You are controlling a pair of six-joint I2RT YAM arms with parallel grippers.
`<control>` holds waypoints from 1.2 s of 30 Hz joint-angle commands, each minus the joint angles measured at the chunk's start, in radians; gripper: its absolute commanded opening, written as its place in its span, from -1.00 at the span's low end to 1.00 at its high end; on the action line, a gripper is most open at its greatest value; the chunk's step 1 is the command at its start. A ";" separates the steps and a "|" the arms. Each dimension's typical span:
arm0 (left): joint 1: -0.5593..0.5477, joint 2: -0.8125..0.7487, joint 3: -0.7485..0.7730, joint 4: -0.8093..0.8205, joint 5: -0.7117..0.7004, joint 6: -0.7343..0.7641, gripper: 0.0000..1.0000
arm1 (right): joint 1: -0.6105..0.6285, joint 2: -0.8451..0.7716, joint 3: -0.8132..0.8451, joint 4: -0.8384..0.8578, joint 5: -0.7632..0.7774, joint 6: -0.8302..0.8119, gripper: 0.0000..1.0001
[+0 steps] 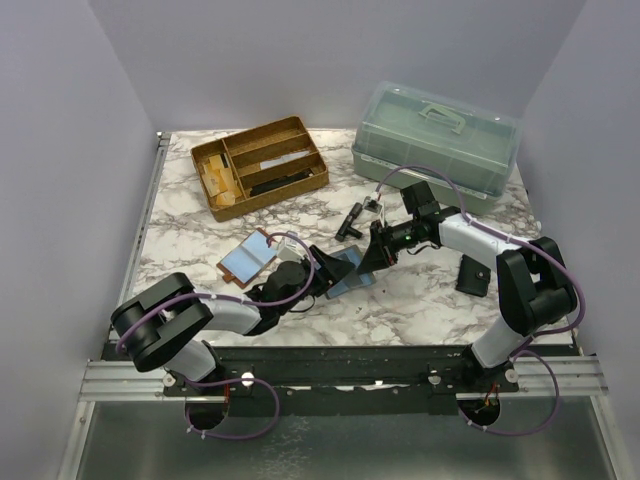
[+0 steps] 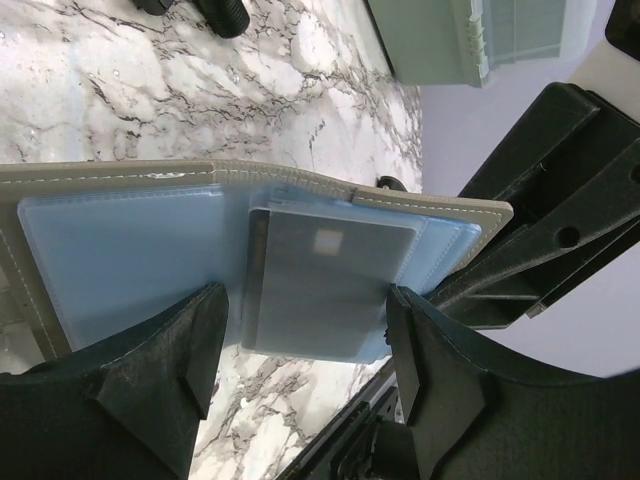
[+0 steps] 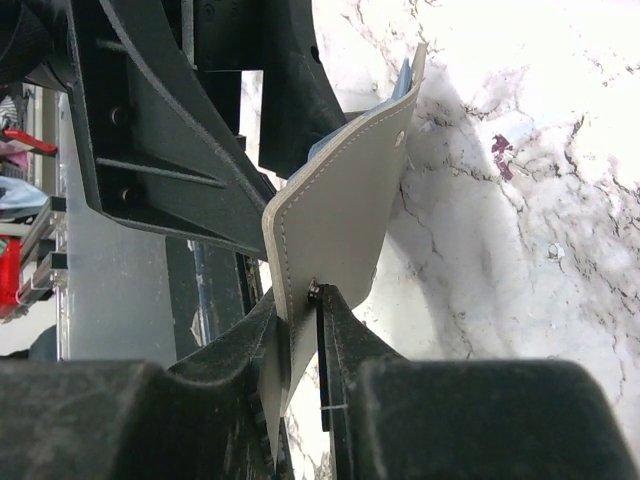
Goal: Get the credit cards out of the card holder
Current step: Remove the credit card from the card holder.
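pale lavender walls close in a white marble-patterned table (image 1: 420, 300). from the top view, a brown wooden divided tray (image 1: 280, 196) sits at the back left and a translucent green plastic box with a lid handle (image 1: 435, 140) at the back right. a small black stick-like object (image 1: 349, 222) lies near the middle, and a black flat block (image 1: 473, 275) lies by the right arm. two light-blue rectangles with a brownish edge (image 1: 248, 258) lie side by side on the table, left of the hands; i cannot tell whether they are loose cards or another holder. the left hand (image 1: 328, 272) and right hand (image 1: 368, 260) meet near the middle at a beige stitched folding card holder (image 1: 350, 280), which is raised off the table.

in the left wrist view the card holder is spread open, its light-blue clear sleeves facing the camera. a grey-blue credit card (image 2: 330, 270) with a pale square sits in the right sleeve. its lower part lies between the left hand's fingers (image 2: 200, 350), which stand wide apart and do not clamp it.

in the right wrist view the right hand's two fingers (image 3: 345, 330) are closed on the bottom edge of the holder's beige cover, holding it off the table. the left hand's black frame is just behind it.
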 commanded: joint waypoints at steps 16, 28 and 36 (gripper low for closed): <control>0.040 -0.018 -0.023 0.026 0.013 0.037 0.61 | 0.021 -0.011 -0.015 -0.007 -0.046 0.000 -1.00; 0.048 -0.022 -0.035 -0.035 -0.011 -0.025 0.57 | 0.021 -0.029 -0.029 0.030 0.073 0.026 -1.00; 0.048 -0.068 -0.045 -0.131 -0.015 -0.025 0.56 | 0.021 -0.026 -0.029 0.045 0.143 0.040 -1.00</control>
